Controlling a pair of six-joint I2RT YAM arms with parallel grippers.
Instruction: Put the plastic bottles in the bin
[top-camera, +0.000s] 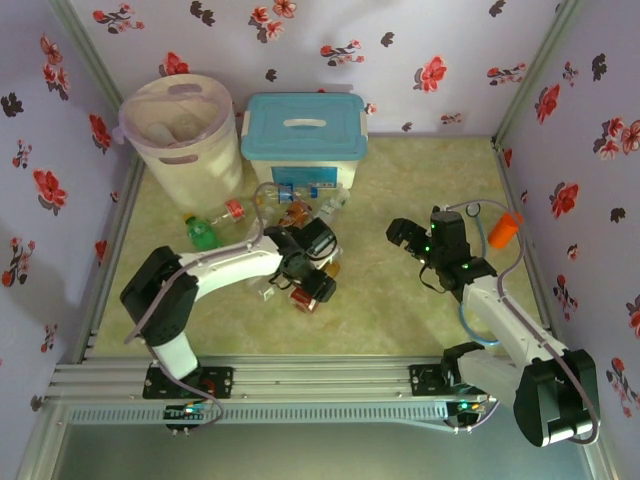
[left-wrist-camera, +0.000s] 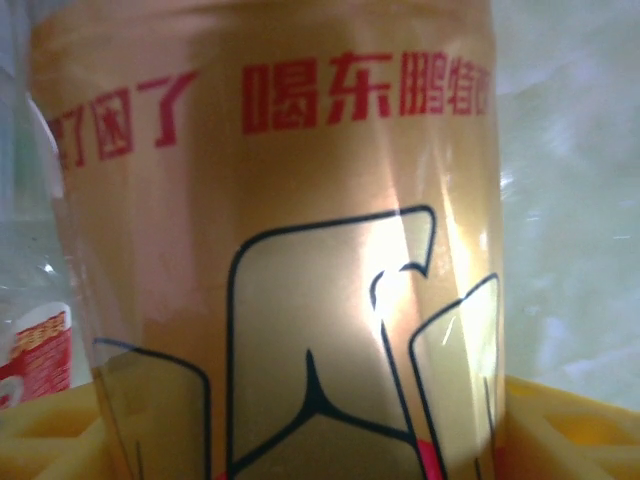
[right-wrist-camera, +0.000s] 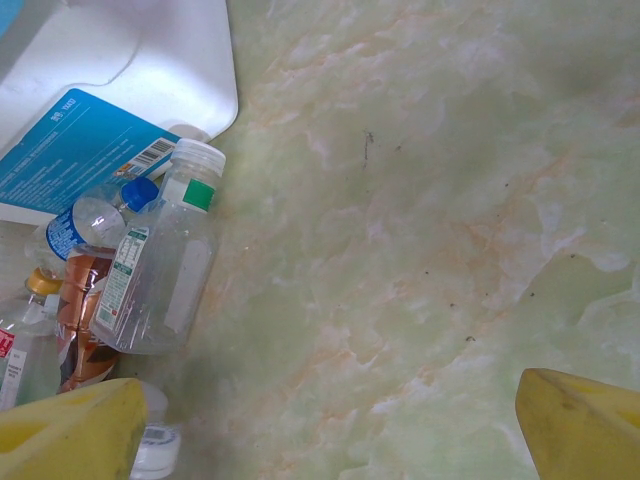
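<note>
Top: bin (top-camera: 185, 165) far left, contents indistinct; plastic bottles (top-camera: 290, 200) heaped before blue-lidded box (top-camera: 303, 140). Left wrist: amber bottle (left-wrist-camera: 300, 250) between fingers of left gripper (top-camera: 318, 265), grip undecidable. Right gripper (right-wrist-camera: 325, 430) spread wide, empty.

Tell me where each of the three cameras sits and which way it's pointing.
Top external: above and behind the arm bases, looking down at the table, bin, white box and bottle pile; both arms in frame.
Left wrist: on the left arm, against an amber bottle between the fingers of the left gripper.
Right wrist: on the right arm, looking down at table and pile; right gripper open, fingertips at the bottom corners.
Shared: top and right wrist show box and pile.
</note>
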